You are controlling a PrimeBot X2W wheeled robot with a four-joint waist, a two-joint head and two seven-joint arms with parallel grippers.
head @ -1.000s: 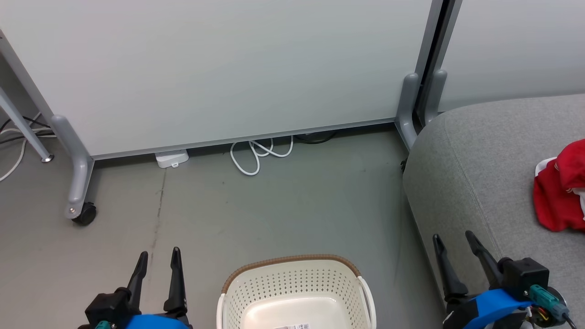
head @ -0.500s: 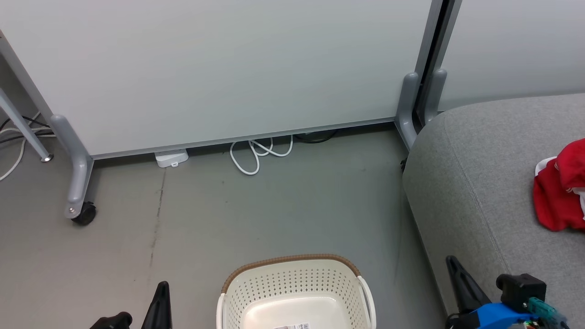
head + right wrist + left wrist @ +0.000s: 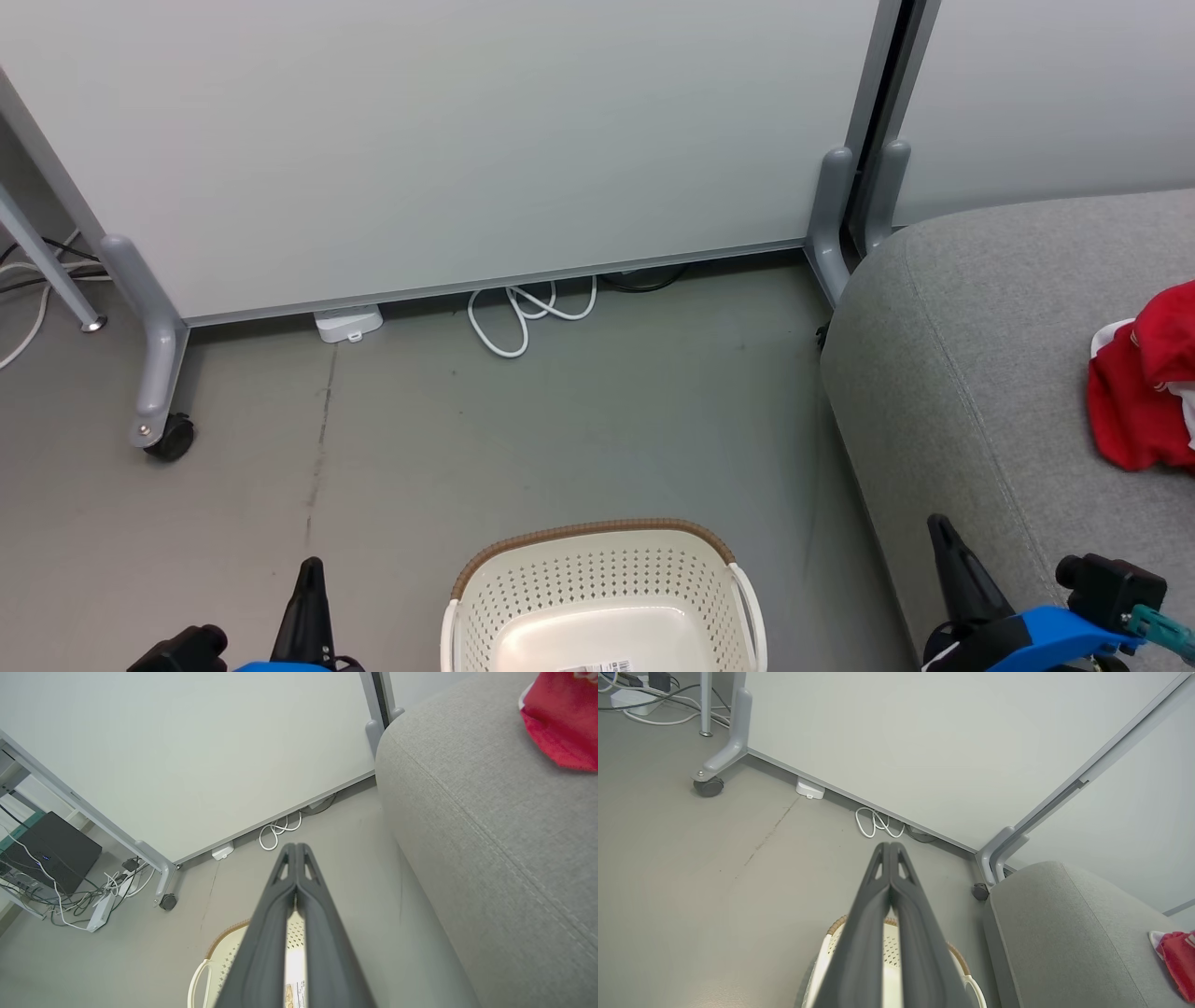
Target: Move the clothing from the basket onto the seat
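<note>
Two grippers: the left gripper (image 3: 311, 597) and the right gripper (image 3: 941, 539) sit low at the near edge, one on each side of the basket (image 3: 588, 534).
Left gripper state: fingers pressed together along their length, nothing between them; it stands over the floor (image 3: 579, 429), just left of the basket.
Right gripper state: fingers together as well, holding nothing; in the head view its tip shows against the left side of the seat (image 3: 980, 355).
Clothing (image 3: 1144, 392): a red heap with white trim lies on top of the seat at the far right, cut off by the picture's edge; it is well apart from both grippers and from the basket. Whether it is one garment or two cannot be told.
Basket: cream, perforated, with a brown rim; it stands on the floor in the near middle, left of the seat and not touching it. Its pale bottom shows a sticker (image 3: 597, 666).
Seat: grey fabric with a rounded edge and a stitched seam, filling the right side.
Far side: a pale partition (image 3: 485, 140) stands on grey feet, with a castor (image 3: 173, 437) at the left.
Floor clutter: a looped white cable (image 3: 523, 322) and a small white box (image 3: 347, 324) lie at the foot of the partition.
</note>
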